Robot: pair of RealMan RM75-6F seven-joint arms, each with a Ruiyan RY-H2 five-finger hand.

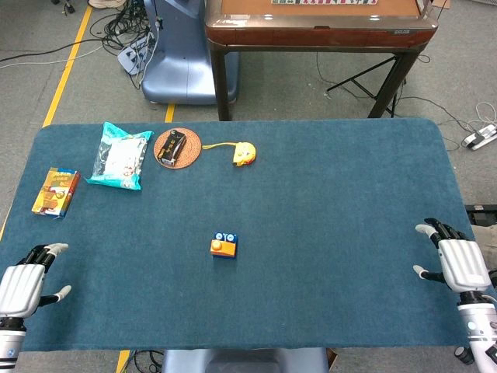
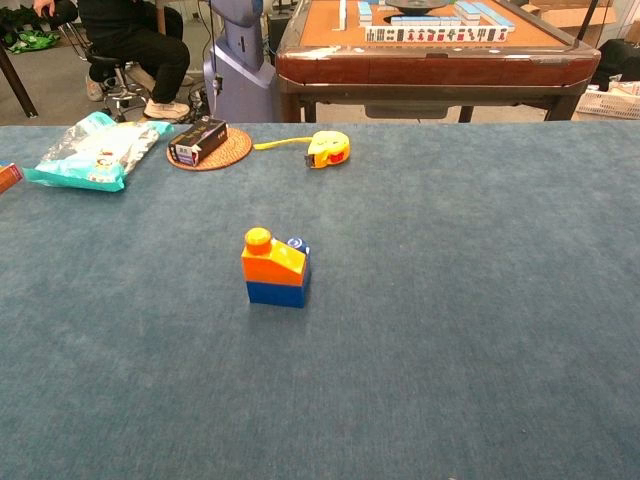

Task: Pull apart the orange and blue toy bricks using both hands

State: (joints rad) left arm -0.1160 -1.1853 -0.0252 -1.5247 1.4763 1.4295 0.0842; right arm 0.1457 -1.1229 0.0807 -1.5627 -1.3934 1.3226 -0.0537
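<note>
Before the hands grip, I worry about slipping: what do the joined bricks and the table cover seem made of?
Orange brick on blue brick: probably hard moulded plastic, smooth, faintly glossy, with crisp edges and a round stud. Table cover: seemingly a teal carpet-like fabric, matte, with a fuzzy mottled nap.

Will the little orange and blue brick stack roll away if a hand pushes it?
Probably not: the orange and blue toy brick stack sits on a flat blue base on the fuzzy teal cloth table, so it should slide or tip. It looks like stiff, light plastic.

Joined orange and blue toy bricks (image 1: 224, 245) sit mid-desk (image 1: 334, 233), between the empty, spread left hand (image 1: 23, 285) and right hand (image 1: 458, 260).
</note>
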